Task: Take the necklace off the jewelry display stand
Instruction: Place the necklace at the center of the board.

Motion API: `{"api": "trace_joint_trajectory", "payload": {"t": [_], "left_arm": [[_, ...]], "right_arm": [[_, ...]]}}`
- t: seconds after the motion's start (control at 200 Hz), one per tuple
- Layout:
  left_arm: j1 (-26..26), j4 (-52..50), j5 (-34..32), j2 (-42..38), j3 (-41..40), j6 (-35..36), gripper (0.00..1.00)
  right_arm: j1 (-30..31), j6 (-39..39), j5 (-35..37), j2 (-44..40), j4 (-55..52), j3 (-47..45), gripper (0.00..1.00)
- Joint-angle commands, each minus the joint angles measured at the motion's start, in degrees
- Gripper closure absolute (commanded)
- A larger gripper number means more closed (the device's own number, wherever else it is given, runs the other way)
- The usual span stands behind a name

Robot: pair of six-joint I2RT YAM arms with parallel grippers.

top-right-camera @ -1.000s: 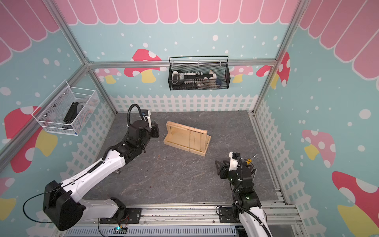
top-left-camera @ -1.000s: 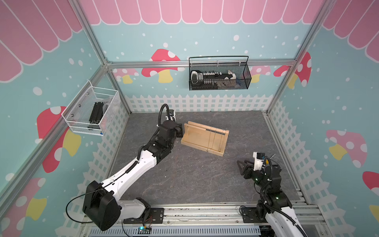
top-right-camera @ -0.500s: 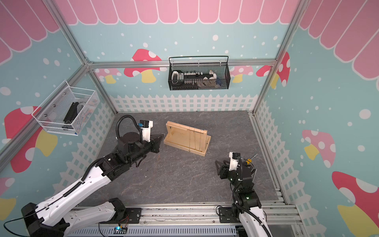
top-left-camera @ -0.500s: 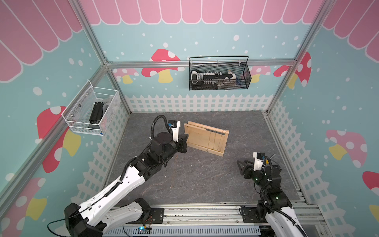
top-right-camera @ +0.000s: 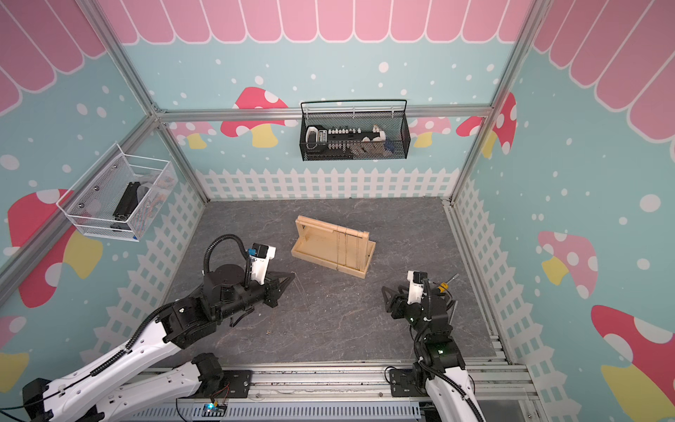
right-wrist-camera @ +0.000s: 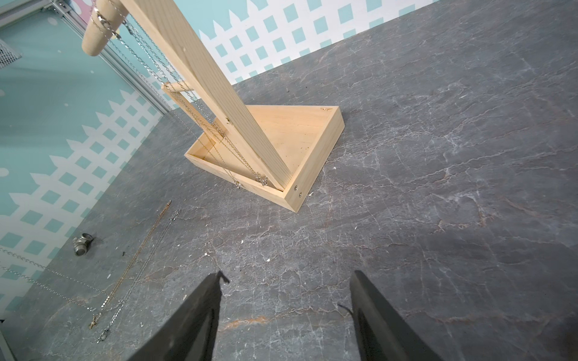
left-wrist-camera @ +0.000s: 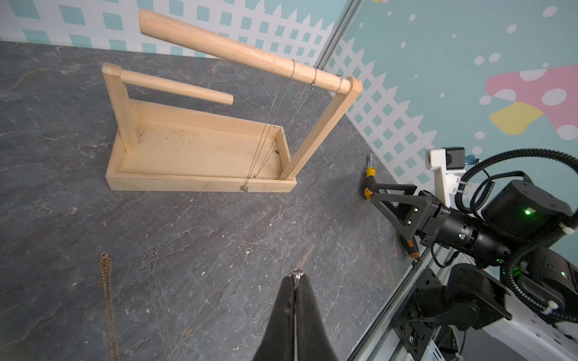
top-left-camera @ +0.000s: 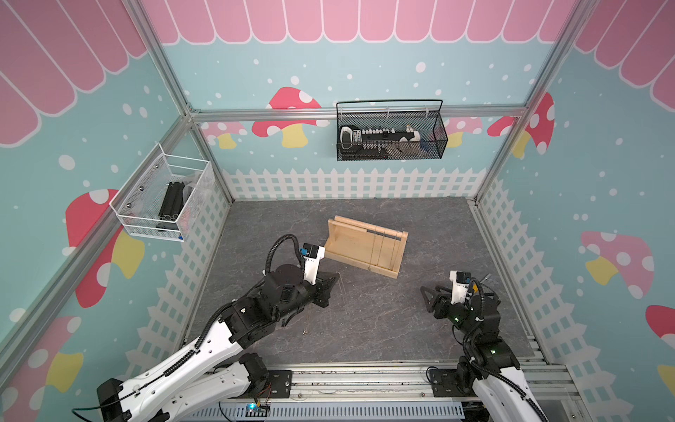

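Beside the left claw (top-left-camera: 337,276), pinching the necklace (left-wrist-camera: 296,275), floor (top-left-camera: 380,310) lies open.

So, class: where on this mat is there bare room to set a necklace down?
Bare: mat between the jewelry display stand and the right pincer; also behind the stand, up to the fence. Crowded: by the left pincer, where a gold chain and a silver chain lie.

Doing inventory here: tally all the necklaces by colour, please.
Silver chain necklace: 5 (three on the pale wooden stand, one on the grey mat, one in the left gripper's jaws)
Gold chain necklace: 1
Total: 6
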Motion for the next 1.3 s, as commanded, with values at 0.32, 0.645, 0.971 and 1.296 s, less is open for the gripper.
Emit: {"api": "trace_joint_trajectory", "payload": {"t": [0.32,0.645,0.971,1.296], "left_arm": [[-2.6,-5.6,1.5,-6.7,-4.6,-4.9,1.00],[-3.2,-6.9,2.0,-11.2,-8.7,-7.4,1.00],[-4.4,-4.7,3.6,-13.7,-11.8,-8.4,1.00],[-4.8,-4.8,3.5,-14.9,-12.6,-8.9,1.00]], "right_arm": [[0.4,-0.3,-0.8,0.1,1.3,-0.6,0.33],[0.5,-0.2,-0.8,0.0,1.3,-0.6,0.32],[0.5,-0.2,-0.6,-0.1,1.2,-0.5,0.32],[0.5,-0.2,-0.6,-0.1,1.3,-0.5,0.32]]}}
